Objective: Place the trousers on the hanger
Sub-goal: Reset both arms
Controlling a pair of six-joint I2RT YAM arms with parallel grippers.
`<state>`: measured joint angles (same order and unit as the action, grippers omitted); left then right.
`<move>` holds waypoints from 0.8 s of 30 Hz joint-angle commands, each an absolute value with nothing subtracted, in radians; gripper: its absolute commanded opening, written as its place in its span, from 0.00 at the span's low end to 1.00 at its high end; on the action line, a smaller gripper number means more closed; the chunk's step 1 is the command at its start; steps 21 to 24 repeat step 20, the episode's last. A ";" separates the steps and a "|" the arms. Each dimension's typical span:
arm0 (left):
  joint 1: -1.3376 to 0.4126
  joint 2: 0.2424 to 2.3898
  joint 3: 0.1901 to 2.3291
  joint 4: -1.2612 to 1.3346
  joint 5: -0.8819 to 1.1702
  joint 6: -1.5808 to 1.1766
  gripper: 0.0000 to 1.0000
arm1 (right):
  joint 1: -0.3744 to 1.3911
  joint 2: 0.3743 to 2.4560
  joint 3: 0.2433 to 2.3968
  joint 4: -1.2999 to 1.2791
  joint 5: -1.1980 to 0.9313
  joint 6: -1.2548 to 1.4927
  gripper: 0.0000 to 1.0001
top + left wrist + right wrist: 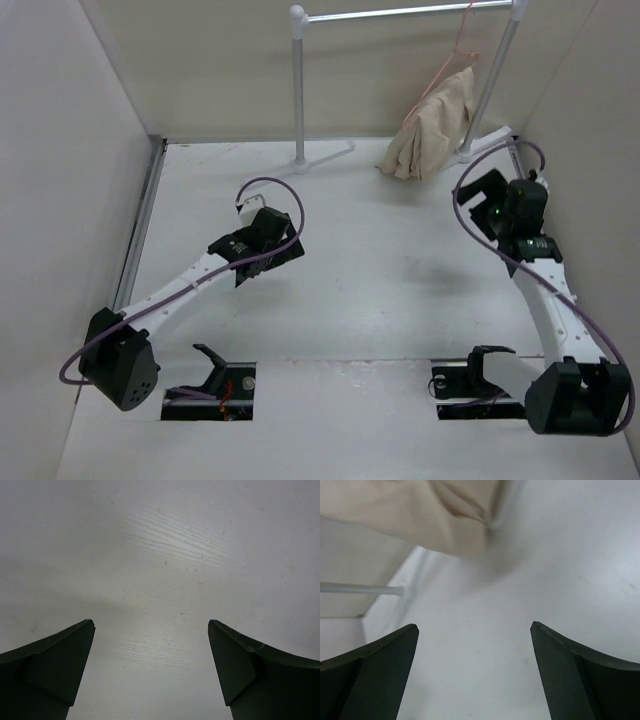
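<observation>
The beige trousers (436,125) hang bunched over the pink wire hanger (437,80), which hooks on the rack's rail at the back right; their lower end hangs above the table. In the right wrist view the trousers (420,515) fill the top left. My right gripper (478,200) (474,627) is open and empty, just in front of and below the trousers, apart from them. My left gripper (272,258) (151,625) is open and empty over bare table left of centre, far from the garment.
The white tubular rack stands at the back, with its left post (297,90), metal rail (400,12) and a foot tube (360,588). Side walls close in left and right. Two cut-out slots (210,390) (470,385) sit at the near edge.
</observation>
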<state>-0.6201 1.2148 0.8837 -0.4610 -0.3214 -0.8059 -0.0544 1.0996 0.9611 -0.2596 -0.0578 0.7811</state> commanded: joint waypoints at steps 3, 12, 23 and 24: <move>-0.662 1.244 0.943 -0.456 -0.308 -0.811 1.00 | -0.039 0.944 0.717 -0.366 0.080 0.773 1.00; -0.716 1.298 0.922 -0.396 -0.261 -0.805 1.00 | 0.021 0.762 0.560 -0.497 0.192 0.784 1.00; -0.743 1.325 0.919 -0.359 -0.235 -0.799 1.00 | 0.048 0.768 0.607 -0.538 0.195 0.779 1.00; -0.743 1.325 0.919 -0.359 -0.235 -0.799 1.00 | 0.048 0.768 0.607 -0.538 0.195 0.779 1.00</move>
